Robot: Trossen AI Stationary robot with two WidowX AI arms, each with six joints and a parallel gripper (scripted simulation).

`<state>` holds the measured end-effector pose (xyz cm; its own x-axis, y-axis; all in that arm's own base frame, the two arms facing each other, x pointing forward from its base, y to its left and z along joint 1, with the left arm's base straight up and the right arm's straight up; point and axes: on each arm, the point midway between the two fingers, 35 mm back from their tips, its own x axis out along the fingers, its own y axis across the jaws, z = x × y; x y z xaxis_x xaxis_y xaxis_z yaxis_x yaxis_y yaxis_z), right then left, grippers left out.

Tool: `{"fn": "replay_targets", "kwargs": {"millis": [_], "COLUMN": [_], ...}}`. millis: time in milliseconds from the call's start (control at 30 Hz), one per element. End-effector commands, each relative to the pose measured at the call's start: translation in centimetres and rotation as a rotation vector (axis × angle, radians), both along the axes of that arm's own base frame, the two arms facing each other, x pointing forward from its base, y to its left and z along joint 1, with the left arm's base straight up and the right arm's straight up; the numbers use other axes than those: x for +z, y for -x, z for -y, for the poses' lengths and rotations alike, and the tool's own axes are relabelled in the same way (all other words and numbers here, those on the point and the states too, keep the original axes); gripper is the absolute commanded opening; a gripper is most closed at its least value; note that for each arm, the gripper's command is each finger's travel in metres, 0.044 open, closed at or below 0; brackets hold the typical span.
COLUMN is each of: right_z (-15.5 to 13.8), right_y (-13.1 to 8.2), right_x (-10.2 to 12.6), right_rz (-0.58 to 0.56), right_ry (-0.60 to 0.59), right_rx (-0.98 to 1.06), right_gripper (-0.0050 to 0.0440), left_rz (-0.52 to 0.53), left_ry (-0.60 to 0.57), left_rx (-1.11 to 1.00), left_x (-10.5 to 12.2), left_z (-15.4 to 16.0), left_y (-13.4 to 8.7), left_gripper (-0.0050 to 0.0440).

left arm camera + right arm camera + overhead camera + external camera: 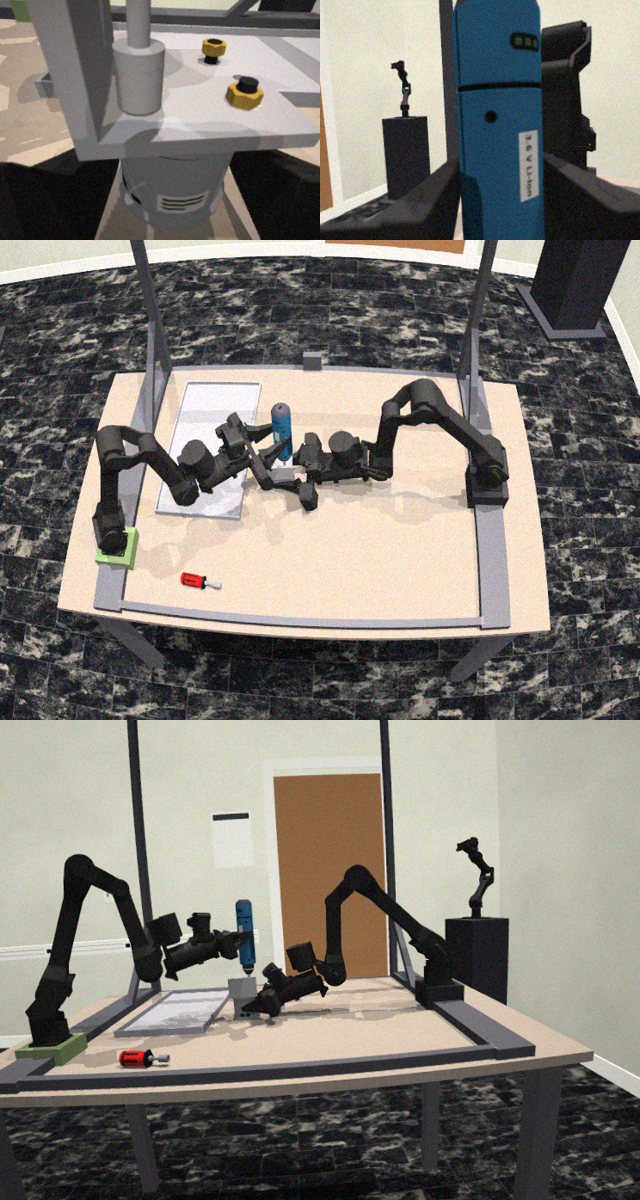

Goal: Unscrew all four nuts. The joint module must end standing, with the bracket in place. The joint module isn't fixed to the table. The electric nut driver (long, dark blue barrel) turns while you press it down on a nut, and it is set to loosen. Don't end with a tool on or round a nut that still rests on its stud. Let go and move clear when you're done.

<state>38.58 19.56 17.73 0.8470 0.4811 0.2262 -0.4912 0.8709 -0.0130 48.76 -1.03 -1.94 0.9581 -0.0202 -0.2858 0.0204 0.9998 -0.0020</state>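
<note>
Two yellow nuts (214, 47) (244, 96) on bracket (282, 475) (242, 986) (195, 123), atop upright module (239, 1008) (173, 181). One driver (280, 421) (244, 926) (502, 104), upright, socket (140, 78) over bracket, clamped in part-open right pincer (280, 437) (248, 937) (502, 161). Left pincer (289, 472) (248, 1008) (177, 173), wider, clamped round module.

Robot lab | caged bench (330, 560) (310, 1040) | third arm (483, 870) (406, 88) on pedestal (477, 952) (407, 155)
</note>
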Motion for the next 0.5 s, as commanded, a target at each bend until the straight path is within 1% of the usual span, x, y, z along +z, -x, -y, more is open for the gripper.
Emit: {"fn": "replay_targets", "kwargs": {"millis": [0,433,467], "right_z": [0.28,0.28,0.30], "right_y": [-0.19,-0.19,-0.14], "right_x": [-3.29,-3.29,-2.80], "right_rz": [-0.073,-0.073,-0.063], "right_ry": [0.042,0.042,0.037], "right_rx": [-0.009,-0.009,-0.009], "right_gripper": [0.0163,0.0163,0.0163], "left_rz": [0.036,0.036,0.036], "left_ry": [-0.001,-0.001,-0.001], "left_rx": [-0.001,-0.001,-0.001], "left_x": [1.42,1.42,1.42], "left_z": [0.00,0.00,0.00], "left_y": [-0.51,-0.51,-0.51], "left_gripper": [0.0242,0.0242,0.0242]}}
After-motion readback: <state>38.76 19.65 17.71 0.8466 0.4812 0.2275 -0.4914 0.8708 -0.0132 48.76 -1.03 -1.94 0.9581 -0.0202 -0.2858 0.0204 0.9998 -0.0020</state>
